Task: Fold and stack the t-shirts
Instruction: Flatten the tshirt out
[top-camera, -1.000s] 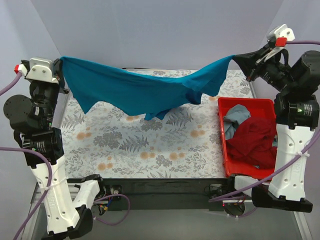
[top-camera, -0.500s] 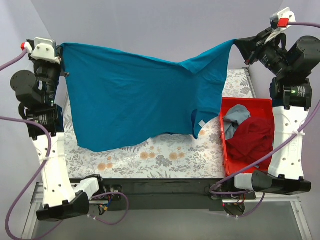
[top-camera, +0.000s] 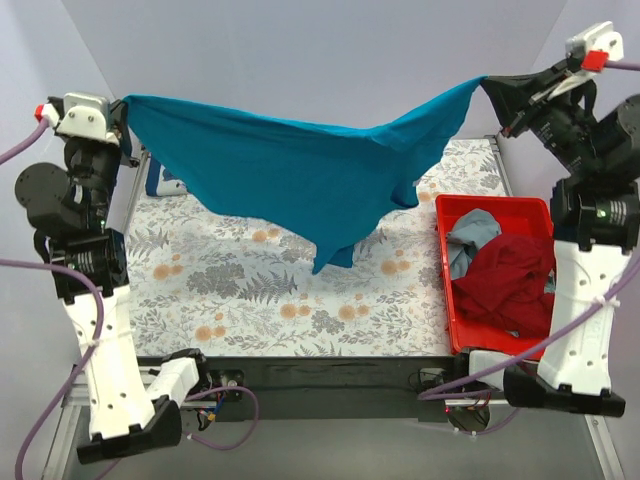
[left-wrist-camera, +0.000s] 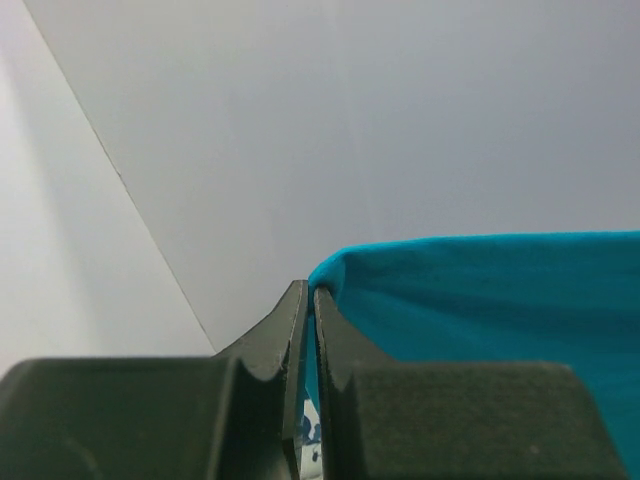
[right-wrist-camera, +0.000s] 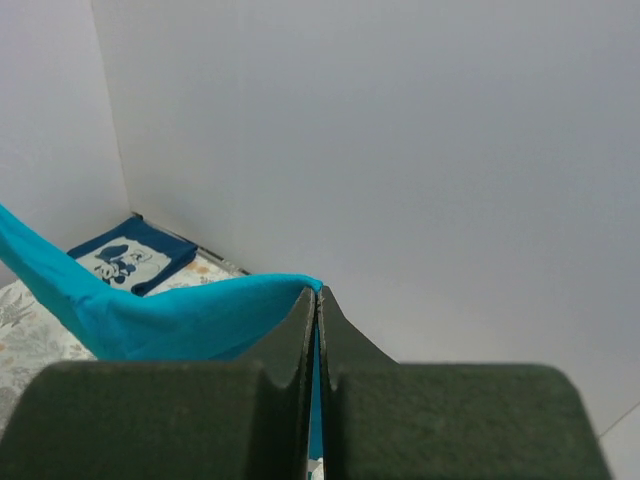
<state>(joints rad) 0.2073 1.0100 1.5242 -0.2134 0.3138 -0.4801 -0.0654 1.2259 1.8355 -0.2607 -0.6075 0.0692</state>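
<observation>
A plain teal-blue t-shirt (top-camera: 290, 170) hangs stretched in the air between both grippers, high above the table. My left gripper (top-camera: 125, 103) is shut on its left corner, and my right gripper (top-camera: 483, 85) is shut on its right corner. The cloth sags in the middle to a point over the table. In the left wrist view the jaws (left-wrist-camera: 308, 292) pinch the teal cloth (left-wrist-camera: 480, 300). The right wrist view shows the same at my right gripper (right-wrist-camera: 317, 295), with teal cloth (right-wrist-camera: 180, 315) trailing left. A folded navy t-shirt (right-wrist-camera: 130, 255) with a white graphic lies at the table's far left (top-camera: 165, 183).
A red plastic bin (top-camera: 447, 300) stands at the table's right side, holding a dark red shirt (top-camera: 510, 285) and a pale blue-grey one (top-camera: 470, 240). The table carries a floral-print cover (top-camera: 250, 290). Grey walls close in the back and sides.
Half a second ago the shirt hung broad and low toward the front. Now its body has swung up and back into a narrower sag. My right gripper has risen a little.
</observation>
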